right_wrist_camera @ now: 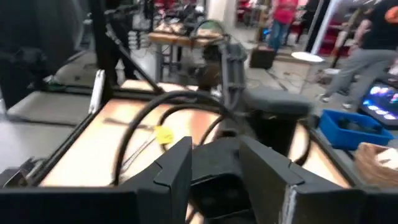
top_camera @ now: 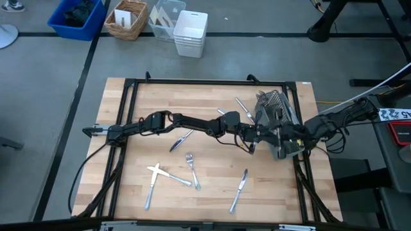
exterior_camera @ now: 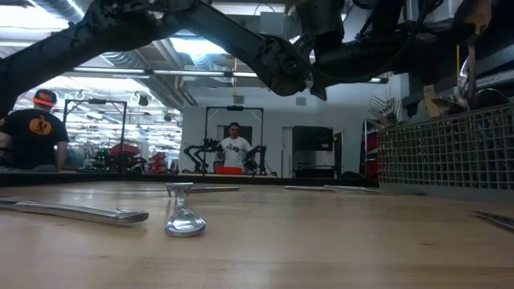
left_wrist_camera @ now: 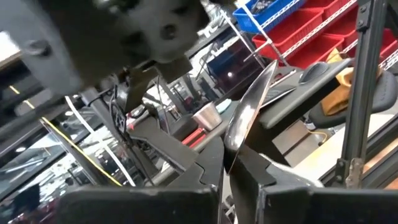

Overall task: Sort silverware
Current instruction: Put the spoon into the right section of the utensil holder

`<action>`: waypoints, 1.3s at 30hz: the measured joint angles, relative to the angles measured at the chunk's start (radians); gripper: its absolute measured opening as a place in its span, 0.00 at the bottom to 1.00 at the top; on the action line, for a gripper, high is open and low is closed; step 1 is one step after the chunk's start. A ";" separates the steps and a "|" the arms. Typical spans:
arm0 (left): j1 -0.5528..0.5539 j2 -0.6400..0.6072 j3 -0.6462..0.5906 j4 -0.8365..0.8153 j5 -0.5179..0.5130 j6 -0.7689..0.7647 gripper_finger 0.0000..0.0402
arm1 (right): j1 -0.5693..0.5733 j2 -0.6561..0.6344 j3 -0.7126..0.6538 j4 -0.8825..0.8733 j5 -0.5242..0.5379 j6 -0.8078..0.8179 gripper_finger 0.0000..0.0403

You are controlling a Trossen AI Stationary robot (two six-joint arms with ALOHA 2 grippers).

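— Where is your left gripper (top_camera: 249,138)?

— I have it reached far across the table (top_camera: 128,192) to the right side, raised off the wood, just beside the near-left edge of the caddy (top_camera: 273,115). Its fingers (left_wrist_camera: 261,177) are pressed together on a spoon (left_wrist_camera: 247,112). On the wrist camera the shiny bowl sticks up and out from between them, tilted.

— And the right gripper (top_camera: 286,144)?

— I see it raised high above the table, by the left side of the caddy and just beside the left one. On its own camera something dark sits in the middle of the tool (right_wrist_camera: 214,158), and I cannot tell whether it grips anything.

— How does the caddy sit?

— On the right part of the table, its mesh wall (exterior_camera: 450,152) standing high at the right of the low camera. From above I cannot tell which compartment holds what.

— Where is the rest of the silverware (top_camera: 170,174)?

— Mostly spread on the near half of the table. I count two crossed pieces near the left, touching each other, with a fork (top_camera: 192,170) just to their right. One knife (top_camera: 239,190) lies alone nearer the right, well apart from those. Another piece (top_camera: 181,140) lies under the left arm at mid-table, and a slim one (top_camera: 242,105) rests against the far-left side of the caddy. The low camera shows one piece (exterior_camera: 185,221) end-on, close up, and a long handle (exterior_camera: 80,212) flat to its left.
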 joint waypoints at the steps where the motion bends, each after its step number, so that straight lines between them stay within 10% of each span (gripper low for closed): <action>1: 0.003 0.000 0.000 -0.001 -0.002 0.000 0.03 | 0.000 0.001 0.000 -0.007 -0.014 0.001 0.34; 9: 0.016 0.000 0.000 0.004 -0.003 -0.008 0.03 | 0.000 0.004 0.000 -0.043 -0.142 0.029 0.34; 39: 0.017 0.000 -0.002 -0.006 -0.003 0.012 0.03 | 0.001 -0.004 0.001 -0.339 0.006 0.233 0.34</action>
